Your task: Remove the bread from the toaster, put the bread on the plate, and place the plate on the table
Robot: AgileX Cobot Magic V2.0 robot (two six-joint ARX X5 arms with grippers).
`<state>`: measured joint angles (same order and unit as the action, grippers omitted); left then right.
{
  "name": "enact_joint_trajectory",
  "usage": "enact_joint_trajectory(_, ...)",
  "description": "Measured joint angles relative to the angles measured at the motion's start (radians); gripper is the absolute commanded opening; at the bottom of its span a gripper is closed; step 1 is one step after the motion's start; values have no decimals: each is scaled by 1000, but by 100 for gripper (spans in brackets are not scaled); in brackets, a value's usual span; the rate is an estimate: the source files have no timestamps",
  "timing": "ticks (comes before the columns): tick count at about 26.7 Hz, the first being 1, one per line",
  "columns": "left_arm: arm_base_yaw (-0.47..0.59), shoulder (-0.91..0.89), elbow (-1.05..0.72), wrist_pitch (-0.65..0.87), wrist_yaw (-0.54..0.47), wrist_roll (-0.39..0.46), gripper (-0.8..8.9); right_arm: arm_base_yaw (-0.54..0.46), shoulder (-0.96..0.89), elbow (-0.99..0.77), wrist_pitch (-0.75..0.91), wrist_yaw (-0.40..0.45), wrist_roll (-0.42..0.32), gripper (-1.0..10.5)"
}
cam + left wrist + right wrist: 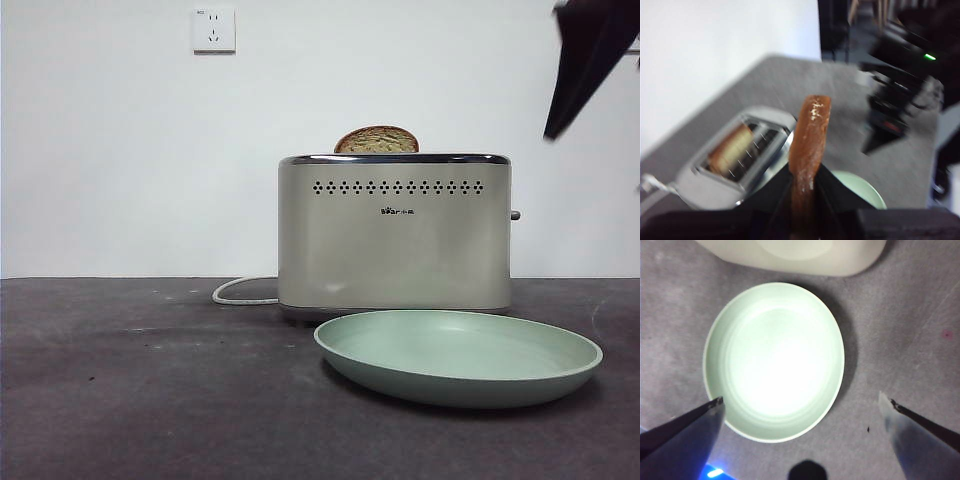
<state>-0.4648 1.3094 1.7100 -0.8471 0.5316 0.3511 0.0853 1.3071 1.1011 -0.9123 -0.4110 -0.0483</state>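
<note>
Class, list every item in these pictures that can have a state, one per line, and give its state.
Tan brown-crusted bread slice: gripped edge-on in the left tool, lifted above the toaster.
Darker-crusted second slice: standing in the slot.
Boxy cream-beige toaster: upright, one slice inside.
Round mint-green plate: empty, on the dark grey table.
Right tool: open, above the plate.

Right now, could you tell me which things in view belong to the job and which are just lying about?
Belonging to the job:
- bread, clamped in the left gripper
- toaster
- plate, bare, below the open right gripper
- table

Just lying about:
- second slice, in the toaster's slot
- wall socket
</note>
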Motion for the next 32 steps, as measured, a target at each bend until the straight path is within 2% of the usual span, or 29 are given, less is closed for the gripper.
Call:
enact_joint_trajectory(4, -14, -62, -117, -8, 14, 1, -4, 0, 106, 0, 21, 0, 0, 490)
enact_joint_trajectory(7, -37, -145, -241, 41, 13, -18, -4, 0, 192, 0, 31, 0, 0, 460)
enact_joint_trajectory(13, -45, -350, -557, 129, 1, -111, -5, 3, 355, 0, 91, 0, 0, 336)
enact_joint_trajectory(15, -45, -373, -612, 129, -6, -136, -5, 14, 388, 0, 111, -1, 0, 337)
enact_joint_trajectory(17, -47, -381, -621, 131, -6, -152, -5, 23, 413, 0, 143, 0, 0, 333)
enact_joint_trajectory(20, -61, -384, -621, 141, -6, -163, -5, 39, 447, 0, 169, 0, 0, 215)
enact_joint_trajectory(22, -63, -384, -621, 148, -6, -166, -5, 47, 463, 0, 180, 0, 0, 214)
enact_joint_trajectory(25, -63, -384, -621, 158, -6, -183, -5, 52, 470, 0, 200, -1, 0, 83)
enact_joint_trajectory(29, -63, -384, -621, 158, -6, -191, -6, 52, 472, 0, 206, 0, 0, -16)
enact_joint_trajectory(32, -63, -384, -621, 160, -5, -212, -6, 52, 472, 0, 207, 0, 0, -16)
